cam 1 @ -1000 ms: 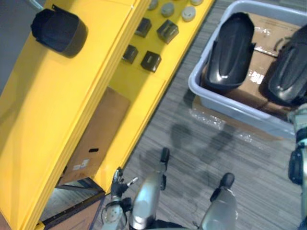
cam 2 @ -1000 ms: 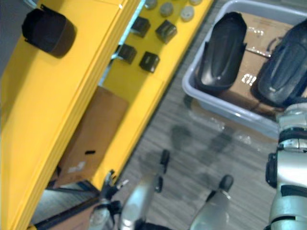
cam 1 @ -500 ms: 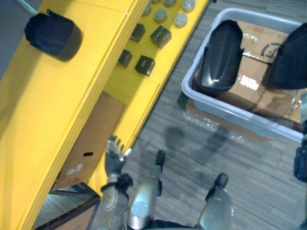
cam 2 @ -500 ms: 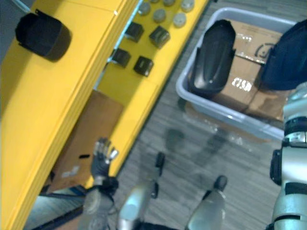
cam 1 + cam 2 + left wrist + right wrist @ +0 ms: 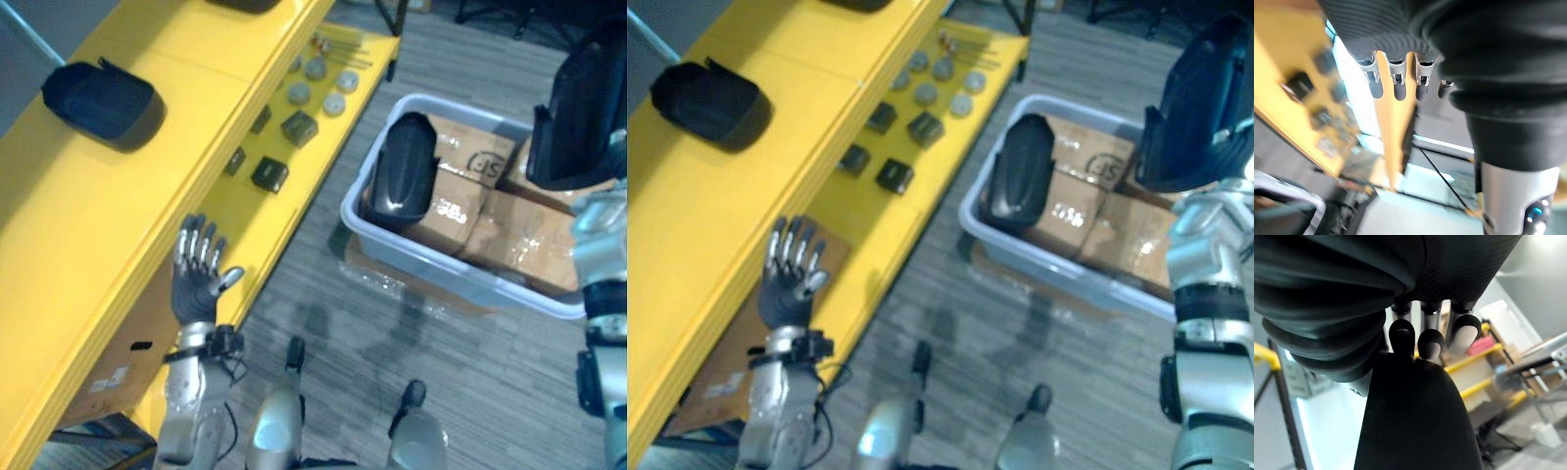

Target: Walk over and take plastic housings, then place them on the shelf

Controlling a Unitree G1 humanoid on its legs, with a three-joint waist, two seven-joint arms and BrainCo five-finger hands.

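yellow shelf is running along the robot's left, top tier mostly bare. grey bin is sitting on the floor to the right, on top of cardboard boxes. held housing, black plastic, is hanging raised at the far right above the bin; right hand is curling its fingers over the housing's edge. second housing is lying in the bin. shelved housing is resting on the top tier. left hand is hovering spread and empty beside the shelf edge.

judgement: the carry to the shelf is in hand. recommending a swing well above the bin rim, landing on bare top tier apart from the shelved housing, avoiding the small black blocks below.
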